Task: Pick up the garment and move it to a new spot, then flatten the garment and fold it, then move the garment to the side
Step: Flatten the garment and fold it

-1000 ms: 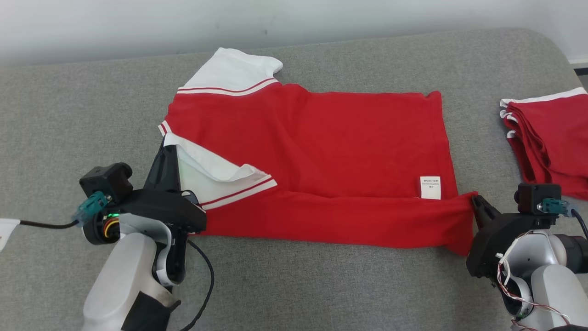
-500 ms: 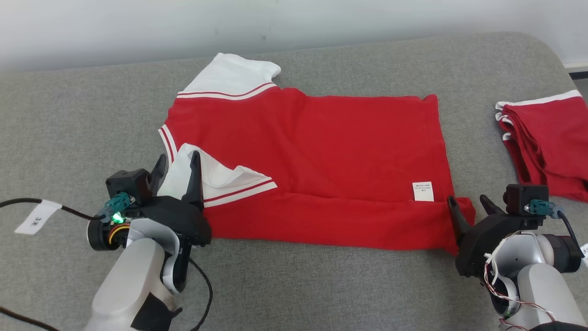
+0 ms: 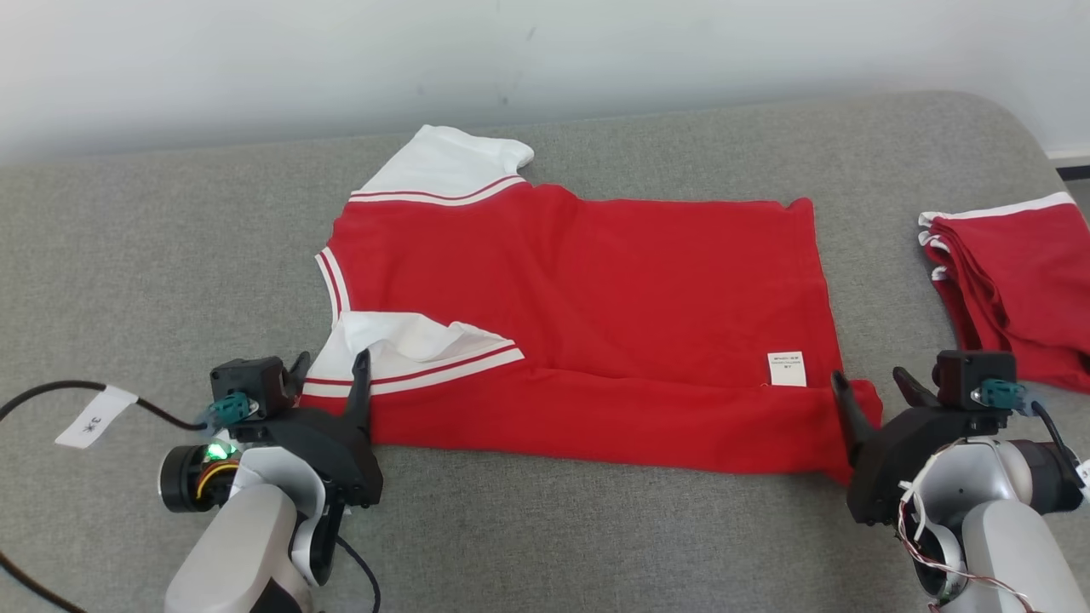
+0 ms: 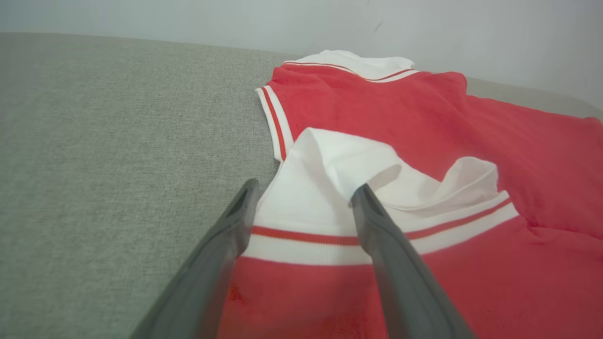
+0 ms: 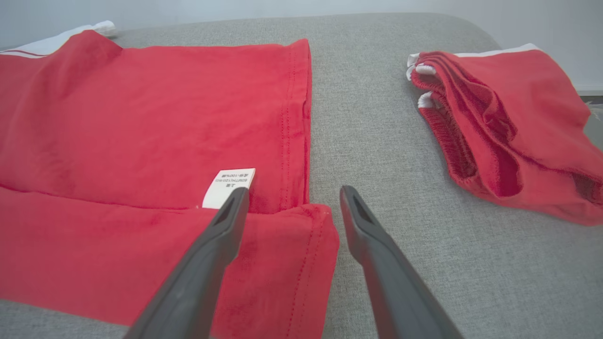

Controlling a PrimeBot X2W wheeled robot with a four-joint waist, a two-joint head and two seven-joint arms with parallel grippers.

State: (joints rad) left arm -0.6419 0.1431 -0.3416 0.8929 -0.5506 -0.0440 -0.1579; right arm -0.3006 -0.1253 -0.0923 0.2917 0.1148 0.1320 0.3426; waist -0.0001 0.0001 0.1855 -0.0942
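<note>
Head view: I log one red shirt (image 3: pixel 596 298), its near edge folded over, lying flat mid-frame on the grey tabletop (image 3: pixel 128 255). A pile of folded red clothes (image 3: pixel 1013 281) sits at the right edge. The left gripper (image 3: pixel 332 359), lower left, is spread wide and empty. The right gripper (image 3: pixel 869 377), lower right, is the same.

Left wrist view: the fingers flank the white sleeve (image 4: pixel 330 165); I cannot tell if they touch it.

Right wrist view: the fingers flank the shirt's folded hem corner, with the white label (image 5: pixel 229 187) at one fingertip.
</note>
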